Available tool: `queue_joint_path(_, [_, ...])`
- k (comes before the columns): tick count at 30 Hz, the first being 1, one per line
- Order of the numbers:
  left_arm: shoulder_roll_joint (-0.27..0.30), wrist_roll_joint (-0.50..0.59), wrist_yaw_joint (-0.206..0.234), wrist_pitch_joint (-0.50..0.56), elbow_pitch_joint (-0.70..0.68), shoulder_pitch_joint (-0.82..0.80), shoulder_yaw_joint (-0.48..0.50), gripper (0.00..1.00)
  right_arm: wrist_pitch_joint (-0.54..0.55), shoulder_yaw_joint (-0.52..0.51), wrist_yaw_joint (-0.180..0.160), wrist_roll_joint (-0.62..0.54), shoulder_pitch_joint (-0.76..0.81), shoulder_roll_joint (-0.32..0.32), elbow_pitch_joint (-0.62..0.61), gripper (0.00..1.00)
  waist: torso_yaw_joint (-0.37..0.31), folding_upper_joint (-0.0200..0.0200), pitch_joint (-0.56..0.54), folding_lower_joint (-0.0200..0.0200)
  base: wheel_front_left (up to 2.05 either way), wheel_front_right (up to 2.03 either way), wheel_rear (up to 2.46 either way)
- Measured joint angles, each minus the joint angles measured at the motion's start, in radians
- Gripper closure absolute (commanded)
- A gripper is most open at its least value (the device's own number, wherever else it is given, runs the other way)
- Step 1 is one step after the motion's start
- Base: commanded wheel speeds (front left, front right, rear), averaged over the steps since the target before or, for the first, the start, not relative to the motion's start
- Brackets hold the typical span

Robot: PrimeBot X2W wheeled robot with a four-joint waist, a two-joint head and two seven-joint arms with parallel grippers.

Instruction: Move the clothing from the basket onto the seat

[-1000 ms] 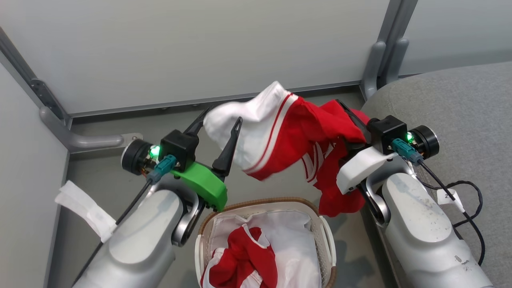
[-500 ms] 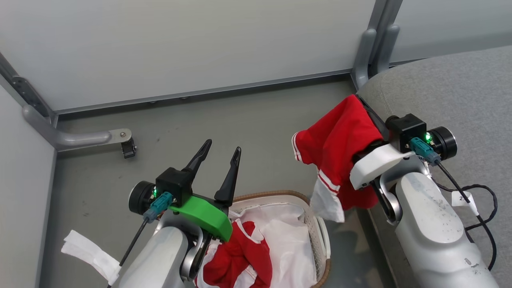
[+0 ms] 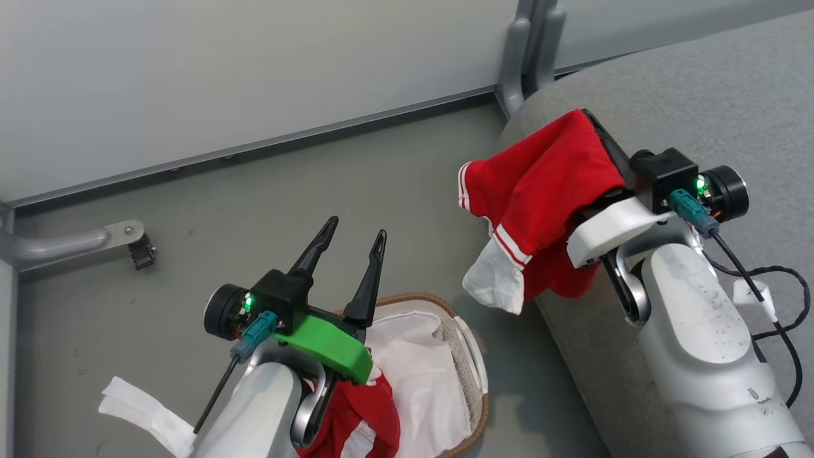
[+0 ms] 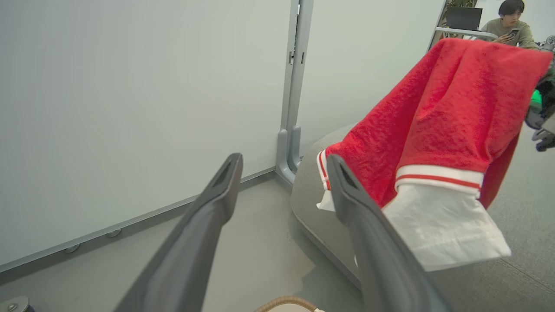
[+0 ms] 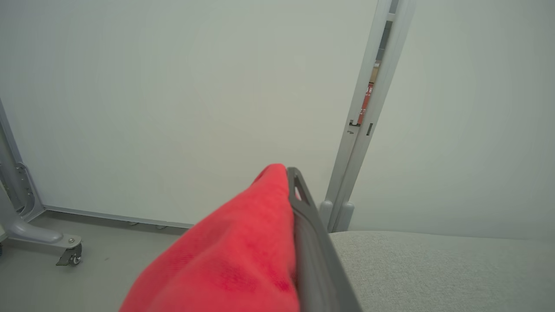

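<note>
Although its 2 dark fingers are mostly buried in cloth, the right claw (image 3: 596,126) is clenched on a red garment (image 3: 540,184), which drapes back over the fingers and hangs off the wrist. White stripes run along the garment's hem. A white flap dangles lowest, in the air at the edge of the grey seat (image 3: 699,83) nearest the basket (image 3: 469,359); whether the cloth brushes the cushion I cannot tell. In the right wrist view the claw's tip points toward the pale partition wall (image 3: 222,63), above the cushion's corner.

The left claw (image 3: 356,230) is released, its fingers spread wide with nothing between them, raised above the basket on the grey floor (image 3: 254,210). Its green-cased wrist covers the basket's left rim. Inside the basket a second red garment (image 3: 369,407) lies bunched on the white liner (image 3: 413,356). Basket and seat stand near each other, with a strip of floor between. Far behind the seat, a person (image 4: 511,19) sits looking at a phone.
</note>
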Motion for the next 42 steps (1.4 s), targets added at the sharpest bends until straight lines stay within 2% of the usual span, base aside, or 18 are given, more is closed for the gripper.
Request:
queue_joint_path(12, [-0.007,0.042,-0.017,0.000,-0.005,-0.009,-0.012,0.00,0.000,-0.131,0.000,-0.052,-0.008,-0.002,-0.024,1.00,-0.204,0.0000,0.045,0.0000,0.00,0.00,0.00])
queue_joint_path(17, [-0.003,0.046,-0.019,0.000,0.004,-0.019,-0.030,0.00,0.000,-0.147,0.000,-0.049,-0.006,-0.002,-0.028,1.00,-0.291,0.0000,0.071,0.0000,0.00,0.00,0.00])
queue_joint_path(23, [0.001,0.052,-0.021,0.000,0.006,-0.032,-0.048,0.00,0.000,-0.157,0.000,-0.047,0.002,-0.002,-0.029,1.00,-0.351,0.0000,0.111,0.0000,0.00,0.00,0.00])
queue_joint_path(27, [0.007,0.052,-0.022,0.000,0.005,-0.044,-0.076,0.00,0.000,-0.168,0.000,-0.062,0.000,-0.001,-0.019,1.00,-0.355,0.0000,0.148,0.0000,0.00,0.00,0.00])
queue_joint_path(33, [0.012,0.043,-0.022,0.000,-0.008,-0.072,-0.110,0.00,0.000,-0.174,0.000,-0.126,-0.078,-0.013,0.004,1.00,-0.311,0.0000,0.184,0.0000,0.00,0.00,0.00])
queue_joint_path(39, [0.020,0.040,-0.023,0.000,-0.026,-0.119,-0.147,0.00,0.000,-0.208,0.000,-0.154,-0.276,-0.089,0.025,1.00,-0.249,0.0000,0.234,0.0000,0.00,0.00,0.00])
queue_joint_path(42, [0.018,0.044,-0.023,0.000,-0.042,-0.161,-0.164,0.00,0.000,-0.240,0.000,-0.155,-0.386,-0.155,0.056,1.00,-0.210,0.0001,0.264,0.0000,0.00,0.00,0.00])
